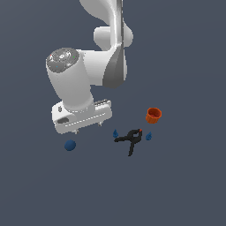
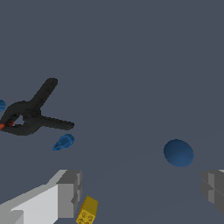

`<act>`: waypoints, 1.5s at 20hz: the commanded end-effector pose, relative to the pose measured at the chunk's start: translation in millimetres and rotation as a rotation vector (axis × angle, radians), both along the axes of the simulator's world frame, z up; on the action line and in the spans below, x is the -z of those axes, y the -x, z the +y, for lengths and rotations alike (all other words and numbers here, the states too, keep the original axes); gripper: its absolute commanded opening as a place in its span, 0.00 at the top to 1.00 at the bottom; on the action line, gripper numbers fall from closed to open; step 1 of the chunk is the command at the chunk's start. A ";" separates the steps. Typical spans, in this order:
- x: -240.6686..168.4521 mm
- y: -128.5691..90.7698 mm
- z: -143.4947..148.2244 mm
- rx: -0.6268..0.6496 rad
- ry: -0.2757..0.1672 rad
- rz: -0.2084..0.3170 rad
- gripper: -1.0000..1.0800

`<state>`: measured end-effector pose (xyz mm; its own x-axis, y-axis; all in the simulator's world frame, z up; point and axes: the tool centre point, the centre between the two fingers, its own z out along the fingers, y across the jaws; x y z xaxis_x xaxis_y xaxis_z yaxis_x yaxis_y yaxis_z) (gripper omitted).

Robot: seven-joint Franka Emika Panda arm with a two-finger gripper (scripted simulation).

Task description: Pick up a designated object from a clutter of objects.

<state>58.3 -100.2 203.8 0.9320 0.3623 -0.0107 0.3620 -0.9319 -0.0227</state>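
I see the gripper [image 2: 140, 192] with fingers spread wide, holding nothing. The blue ball [image 2: 178, 152] sits on the floor by itself, well apart from the black clamp [image 2: 31, 114]. A blue teardrop piece [image 2: 64, 142] and the orange cup [image 1: 153, 115] are near the clamp, and a yellow block [image 2: 87, 211] lies by one finger [image 2: 69, 193].

Bare floor rings the blue ball [image 1: 70, 145]; the black clamp [image 1: 129, 138] lies well apart.
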 end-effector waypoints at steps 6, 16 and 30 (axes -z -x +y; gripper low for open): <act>47.6 -7.8 -50.0 -0.112 0.002 -0.011 0.04; 101.6 -6.2 -104.8 -0.233 0.010 -0.019 0.04; 123.7 -2.5 -125.0 -0.276 0.014 -0.020 0.04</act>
<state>60.7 -225.3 81.1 0.7982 0.6024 -0.0006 0.6024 -0.7982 -0.0007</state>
